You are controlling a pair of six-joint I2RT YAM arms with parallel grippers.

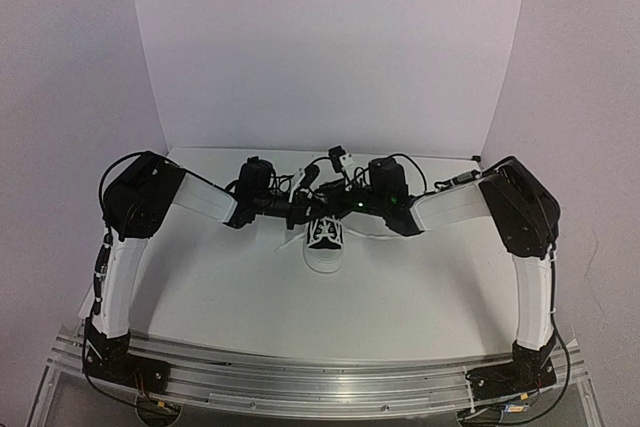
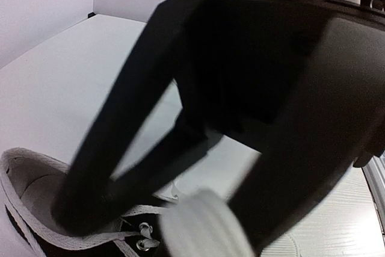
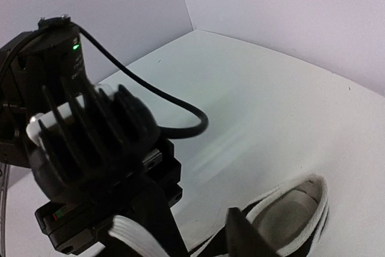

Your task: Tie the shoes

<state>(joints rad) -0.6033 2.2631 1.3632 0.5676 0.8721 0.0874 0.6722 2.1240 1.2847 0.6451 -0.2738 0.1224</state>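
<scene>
The small black sneaker (image 1: pixel 325 244) stands in the middle of the table, white toe cap toward the arm bases. Its white laces (image 1: pixel 372 236) trail loose onto the table on both sides. Both grippers meet just above the shoe's opening. My left gripper (image 1: pixel 300 209) hangs over the eyelets (image 2: pixel 144 237) and the white-lined collar (image 2: pixel 27 173); its jaws are shut. My right gripper (image 1: pixel 347 209) is open (image 3: pixel 201 242), beside the shoe's heel opening (image 3: pixel 289 215). The right gripper's black body fills most of the left wrist view.
The left arm's wrist camera housing (image 3: pixel 66 82), with its green light and a looping black cable (image 3: pixel 180 121), sits close in front of the right gripper. White backdrop walls (image 1: pixel 330 47) enclose the far side and both sides of the table.
</scene>
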